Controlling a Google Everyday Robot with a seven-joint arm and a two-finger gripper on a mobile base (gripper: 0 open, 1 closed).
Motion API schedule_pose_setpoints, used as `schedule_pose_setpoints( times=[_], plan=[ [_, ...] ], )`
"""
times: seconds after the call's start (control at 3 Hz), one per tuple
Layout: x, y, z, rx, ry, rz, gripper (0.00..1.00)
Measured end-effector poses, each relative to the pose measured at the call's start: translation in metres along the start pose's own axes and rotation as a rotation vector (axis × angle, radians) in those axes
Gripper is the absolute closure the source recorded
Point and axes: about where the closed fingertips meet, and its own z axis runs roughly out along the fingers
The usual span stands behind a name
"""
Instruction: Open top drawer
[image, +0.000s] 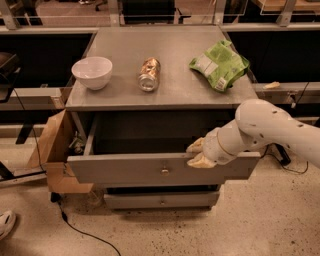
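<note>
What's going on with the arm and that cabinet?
The robot's gripper is at the upper edge of the top drawer, right of its knob. The drawer stands pulled well out. A white bowl, a can on its side and a green bag sit on the cabinet top.

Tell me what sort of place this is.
Likely a lab or office test area: a grey metal cabinet on speckled floor, a loose cable, a cardboard box. The gripper rests at the front edge of the top drawer.
</note>
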Motion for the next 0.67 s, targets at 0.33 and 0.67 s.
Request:
schedule_pose_setpoints(
  times=[0.33,0.67],
  plan=[
    [0.001,0.002,-0.004,0.005,0.007,-0.006,0.35],
    [0.001,0.007,-0.016,0.012,0.030,-0.033,0.12]
  ],
)
